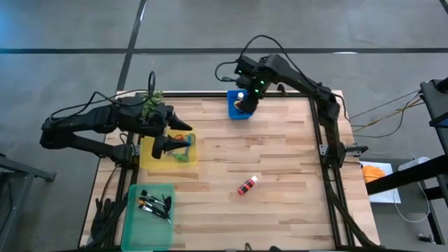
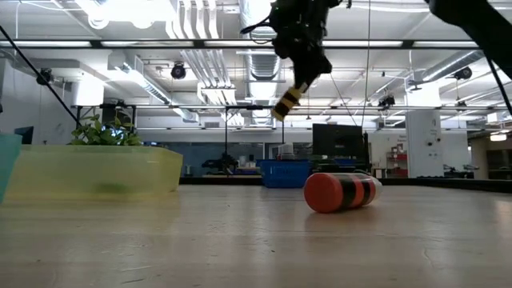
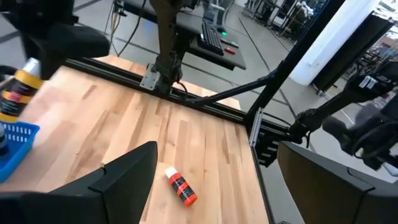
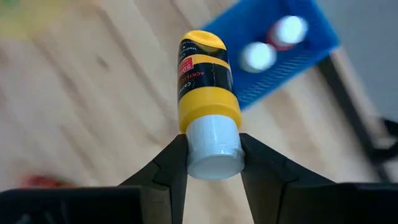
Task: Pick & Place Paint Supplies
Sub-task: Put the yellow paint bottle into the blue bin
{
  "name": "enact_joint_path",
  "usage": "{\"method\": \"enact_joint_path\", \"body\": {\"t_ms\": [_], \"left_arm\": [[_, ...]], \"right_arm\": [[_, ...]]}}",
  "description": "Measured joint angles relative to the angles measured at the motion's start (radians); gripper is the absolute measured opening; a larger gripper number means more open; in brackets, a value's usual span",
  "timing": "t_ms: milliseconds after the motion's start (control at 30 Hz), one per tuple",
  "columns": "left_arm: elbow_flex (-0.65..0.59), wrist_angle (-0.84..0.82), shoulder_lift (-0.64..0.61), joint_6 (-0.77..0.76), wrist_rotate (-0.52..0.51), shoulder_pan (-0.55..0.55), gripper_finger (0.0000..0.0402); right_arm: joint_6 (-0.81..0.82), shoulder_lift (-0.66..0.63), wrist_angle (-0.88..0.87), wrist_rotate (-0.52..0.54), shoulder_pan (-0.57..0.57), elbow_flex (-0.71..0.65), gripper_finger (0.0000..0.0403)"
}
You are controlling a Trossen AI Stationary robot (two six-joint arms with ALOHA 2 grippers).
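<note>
Right wrist view: right gripper (image 4: 213, 163) clamped on white cap of yellow paint bottle (image 4: 206, 84), held in the air above blue basket (image 1: 238, 110) (two capped bottles inside). Red bottle (image 1: 246, 185) lying mid-table. Left gripper (image 1: 166, 145) spread open, empty, over yellow tray (image 1: 152, 159).

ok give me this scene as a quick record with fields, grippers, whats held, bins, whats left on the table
right gripper: shut on the white cap of the yellow paint bottle, raised above the blue basket
left gripper: open, holds nothing, over the yellow bin
blue basket: two white-capped bottles inside
yellow bin: scissors inside
green bin: paintbrushes inside
loose on table: red paint bottle, lying on its side
plant: at far left corner
</note>
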Motion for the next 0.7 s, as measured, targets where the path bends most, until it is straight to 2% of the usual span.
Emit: {"method": "enact_joint_path", "body": {"t_ms": [133, 233, 367, 500, 600, 700], "left_arm": [[0.0, -0.028, -0.017, -0.001, -0.042, 0.001, 0.0342], [0.0, -0.064, -0.018, -0.002, -0.134, 0.001, 0.0342], [-0.001, -0.092, -0.001, -0.012, -0.243, 0.001, 0.0342], [-0.002, -0.064, 0.035, -0.004, -0.272, 0.0, 0.0336], [-0.002, 0.035, 0.088, 0.019, -0.272, 0.0, 0.0309], [-0.001, 0.184, 0.151, 0.037, -0.272, 0.0, 0.0257]], "right_arm": [[0.128, 0.053, -0.001, -0.084, 0.002, 0.071, 0.0112], [0.176, 0.053, -0.012, -0.149, 0.014, 0.054, 0.0112], [0.199, -0.024, -0.01, -0.17, 0.064, 0.04, 0.0112], [0.22, -0.115, 0.021, -0.195, 0.124, 0.035, 0.0112], [0.262, -0.171, 0.066, -0.195, 0.173, 0.029, 0.0112], [0.302, -0.207, 0.095, -0.189, 0.208, 0.024, 0.0112]]}}
